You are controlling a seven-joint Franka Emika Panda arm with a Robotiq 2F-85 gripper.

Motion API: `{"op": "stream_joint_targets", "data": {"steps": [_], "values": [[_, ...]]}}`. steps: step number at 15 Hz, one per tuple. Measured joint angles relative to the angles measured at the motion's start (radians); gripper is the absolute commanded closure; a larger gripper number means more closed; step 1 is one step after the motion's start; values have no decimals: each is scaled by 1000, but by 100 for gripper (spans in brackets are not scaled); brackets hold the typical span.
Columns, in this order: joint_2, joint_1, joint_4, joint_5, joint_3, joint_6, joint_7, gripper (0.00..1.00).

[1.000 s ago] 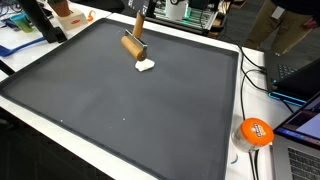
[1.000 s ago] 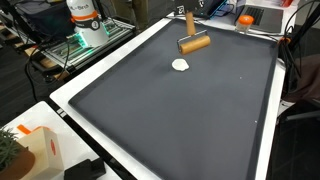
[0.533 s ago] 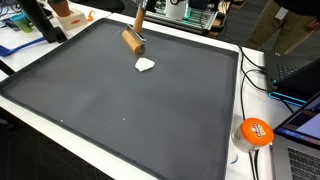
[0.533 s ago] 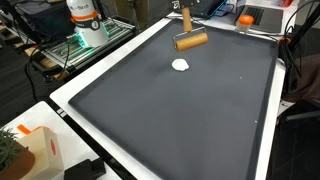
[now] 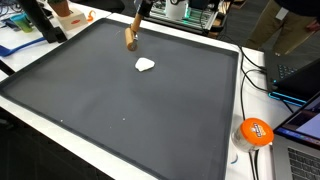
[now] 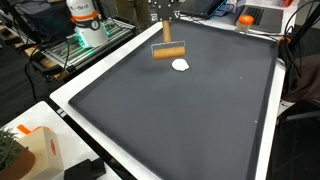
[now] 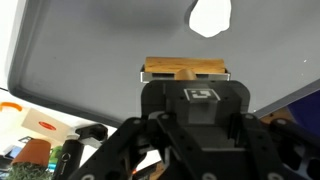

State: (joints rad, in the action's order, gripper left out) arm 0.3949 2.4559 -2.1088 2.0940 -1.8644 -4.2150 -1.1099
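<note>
Wood, pale and smooth, is what your pincer (image 6: 166, 17) has clamped: a wooden roller (image 6: 168, 52), made of a short round barrel set crosswise on a slim stick handle. The jaws are pinched narrow on the top of that handle, and the barrel hangs below them. It seems to sit just clear of the surface, though you cannot be sure of the gap from these angles.

In both exterior views the roller is over the far part of a dark grey mat (image 5: 130, 105), which is matte, flat and faintly speckled. The mat covers nearly all of the white desk (image 5: 231, 145), so only a glossy white rim shows around it.

A white lump (image 6: 180, 65), soft-edged and flattened, lies on the mat near the roller, at about 4 o'clock from it and not touching it. In the wrist view the lump is at about 1 o'clock from the barrel's flat wooden face.

The pincer's black housing carries a small square black-and-white marker (image 7: 198, 95), a printed pattern with no lettering.

On the desk's rim, at 4 o'clock from the lump in an exterior view, sits an orange disc (image 5: 254, 131) with a white label. Its print is too small to read.
</note>
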Motion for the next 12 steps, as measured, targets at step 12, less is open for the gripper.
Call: {"op": "stream_joint_targets", "data": {"steps": [12], "values": [[-57,-1,-134,-5,32,-1,37,78]]}}
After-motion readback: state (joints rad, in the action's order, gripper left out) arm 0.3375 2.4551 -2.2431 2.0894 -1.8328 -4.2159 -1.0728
